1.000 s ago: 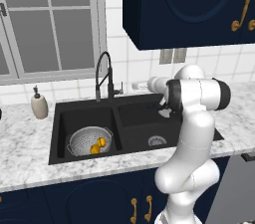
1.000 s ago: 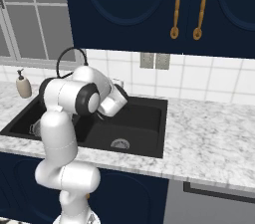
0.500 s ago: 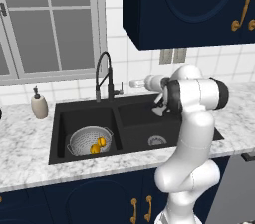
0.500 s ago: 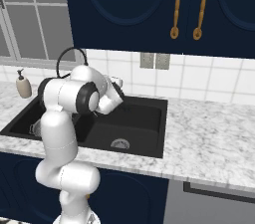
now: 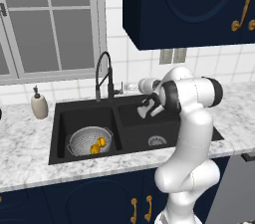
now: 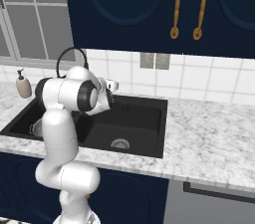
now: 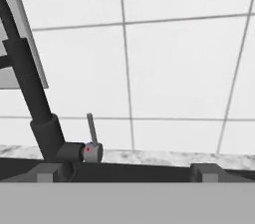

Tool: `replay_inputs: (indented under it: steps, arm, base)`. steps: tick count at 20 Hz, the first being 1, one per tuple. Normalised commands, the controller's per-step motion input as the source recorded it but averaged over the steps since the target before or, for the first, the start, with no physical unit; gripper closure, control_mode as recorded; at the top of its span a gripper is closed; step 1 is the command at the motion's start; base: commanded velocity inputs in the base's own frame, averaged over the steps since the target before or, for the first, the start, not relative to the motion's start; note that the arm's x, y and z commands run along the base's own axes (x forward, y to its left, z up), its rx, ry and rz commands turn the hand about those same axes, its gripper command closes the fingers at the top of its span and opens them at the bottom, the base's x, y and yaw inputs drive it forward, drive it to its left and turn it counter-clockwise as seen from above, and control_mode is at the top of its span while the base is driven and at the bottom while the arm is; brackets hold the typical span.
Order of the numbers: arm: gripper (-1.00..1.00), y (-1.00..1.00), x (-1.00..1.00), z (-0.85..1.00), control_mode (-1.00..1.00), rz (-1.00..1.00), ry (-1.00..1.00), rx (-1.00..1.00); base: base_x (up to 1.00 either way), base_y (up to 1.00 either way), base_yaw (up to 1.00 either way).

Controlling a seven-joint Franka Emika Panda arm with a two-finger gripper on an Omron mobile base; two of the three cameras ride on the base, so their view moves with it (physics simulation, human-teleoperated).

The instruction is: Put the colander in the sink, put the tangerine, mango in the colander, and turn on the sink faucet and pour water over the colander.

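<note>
Worktop (image 5: 30, 141): grey-white marble, running along the tiled back wall. Sink (image 5: 57, 138) set into it, black, two basins side by side.

Left basin: colander (image 5: 89, 141) sits on the floor, toward the front. Inside it the mango (image 5: 101, 142) and the tangerine (image 5: 94, 149), touching or nearly so, tangerine nearer the front rim. Right basin: bare apart from its steel drain (image 5: 157, 141).

Faucet (image 5: 103, 76) stands at the sink's back edge, about over the divider; neck arches forward. In the hand view its lever (image 7: 91, 131) stands upright, just beside the base.

Soap bottle (image 5: 39, 104) on the worktop at the back, left of the sink, well apart from the faucet.

Gripper (image 5: 144, 109) hangs over the back of the right basin, right of the faucet, not touching it. Jaws spread wide, holding nothing.

Open worktop to the right of the sink.
</note>
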Motion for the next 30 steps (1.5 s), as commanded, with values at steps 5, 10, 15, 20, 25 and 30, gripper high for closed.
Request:
replay_inputs:
  steps: [5, 10, 15, 20, 25, 30]
  arm:
    - [-1.0, 0.47, 0.0, -0.41, -1.0, -0.04, 0.0, -0.03]
    - [-1.0, 0.33, 0.03, -0.28, -1.0, -0.07, 0.0, 0.0]
    - [-1.0, 0.17, 0.13, -0.15, -1.0, -0.08, -0.01, 0.0]
    - [-1.0, 0.0, 0.18, 0.0, -1.0, -0.03, -0.03, 0.0]
    - [-1.0, -0.06, 0.21, 0.0, -1.0, 0.01, 0.0, 0.0]
    - [-1.0, -0.34, 0.18, -0.02, -1.0, 0.07, -0.01, 0.03]
  base:
    - [0.0, 0.0, 0.0]
    - [0.0, 0.0, 0.0]
    - [0.0, 0.0, 0.0]
    - [0.0, 0.0, 0.0]
    - [0.0, 0.0, 0.0]
    - [0.0, 0.0, 0.0]
